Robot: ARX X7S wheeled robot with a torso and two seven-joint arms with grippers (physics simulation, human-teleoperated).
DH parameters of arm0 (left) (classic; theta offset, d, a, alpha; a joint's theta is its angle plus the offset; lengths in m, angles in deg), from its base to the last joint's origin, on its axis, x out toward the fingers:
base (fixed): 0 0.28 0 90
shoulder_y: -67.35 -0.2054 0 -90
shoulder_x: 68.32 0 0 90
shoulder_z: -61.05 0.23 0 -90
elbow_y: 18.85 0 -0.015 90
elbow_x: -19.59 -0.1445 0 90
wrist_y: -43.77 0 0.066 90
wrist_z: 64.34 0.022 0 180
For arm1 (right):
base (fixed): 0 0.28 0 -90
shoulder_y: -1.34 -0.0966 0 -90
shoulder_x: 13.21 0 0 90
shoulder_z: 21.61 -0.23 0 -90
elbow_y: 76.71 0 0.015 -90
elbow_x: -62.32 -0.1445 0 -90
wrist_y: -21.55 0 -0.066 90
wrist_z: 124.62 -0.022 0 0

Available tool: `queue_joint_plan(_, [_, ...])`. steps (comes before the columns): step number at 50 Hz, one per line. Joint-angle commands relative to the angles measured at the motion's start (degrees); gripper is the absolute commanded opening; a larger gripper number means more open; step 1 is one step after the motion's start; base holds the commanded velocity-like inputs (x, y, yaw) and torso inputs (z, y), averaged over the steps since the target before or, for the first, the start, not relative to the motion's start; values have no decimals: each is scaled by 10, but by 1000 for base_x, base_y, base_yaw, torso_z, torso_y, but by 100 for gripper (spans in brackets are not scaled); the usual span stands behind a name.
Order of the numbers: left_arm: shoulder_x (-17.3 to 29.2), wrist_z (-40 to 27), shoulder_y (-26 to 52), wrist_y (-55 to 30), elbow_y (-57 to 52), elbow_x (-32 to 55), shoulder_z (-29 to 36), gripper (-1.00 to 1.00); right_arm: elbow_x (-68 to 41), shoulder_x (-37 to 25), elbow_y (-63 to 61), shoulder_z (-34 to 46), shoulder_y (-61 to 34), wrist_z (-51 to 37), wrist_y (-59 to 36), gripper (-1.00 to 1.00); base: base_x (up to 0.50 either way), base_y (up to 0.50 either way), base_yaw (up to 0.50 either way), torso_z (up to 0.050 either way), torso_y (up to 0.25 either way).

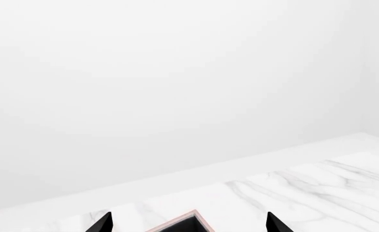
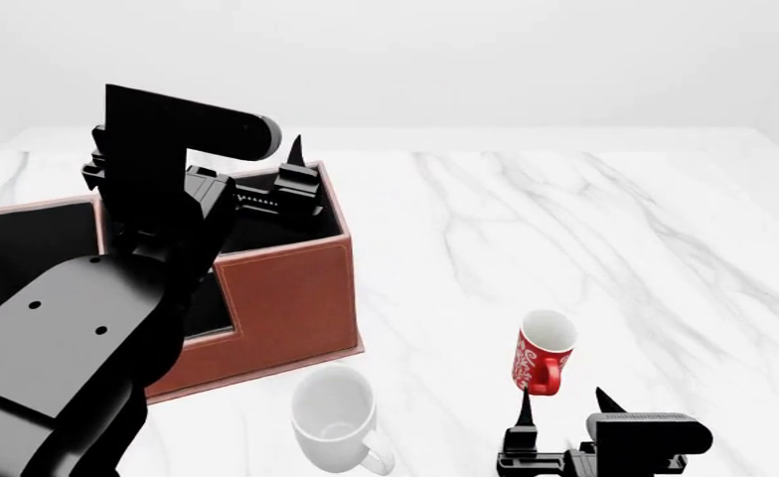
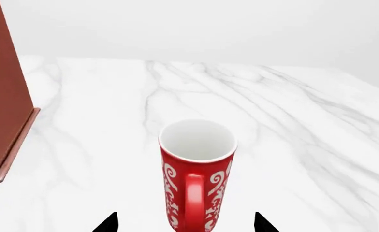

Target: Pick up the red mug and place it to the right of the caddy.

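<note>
The red mug point(image 2: 543, 354) with white pattern stands upright on the marble table, right of the caddy point(image 2: 290, 288), a large reddish-brown box with black-lined compartments. In the right wrist view the red mug point(image 3: 197, 174) stands just ahead of my open right gripper point(image 3: 185, 227), handle facing the camera, between the two fingertips' lines but not held. In the head view my right gripper point(image 2: 562, 402) sits just in front of the mug. My left gripper point(image 2: 263, 164) hovers open over the caddy's back part; a caddy corner point(image 1: 189, 220) shows between its fingertips.
A larger plain white mug point(image 2: 337, 417) stands in front of the caddy, left of the red mug. The marble table point(image 2: 602, 229) runs back to a white wall. My left arm point(image 2: 84, 328) covers much of the caddy's left side.
</note>
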Motion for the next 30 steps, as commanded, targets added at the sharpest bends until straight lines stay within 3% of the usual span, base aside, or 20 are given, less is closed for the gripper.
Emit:
queue_joint_plan(1, [-11, 11, -2, 2, -6, -6, -16, 100, 5, 15, 25, -13, -10, 15, 8, 100, 0, 0, 0, 0, 0])
queue_joint_plan(30, [-7, 6, -7, 11, 1, 3, -12, 100, 3, 25, 135, -3, -107, 16, 5, 100, 0, 0, 0, 0, 0])
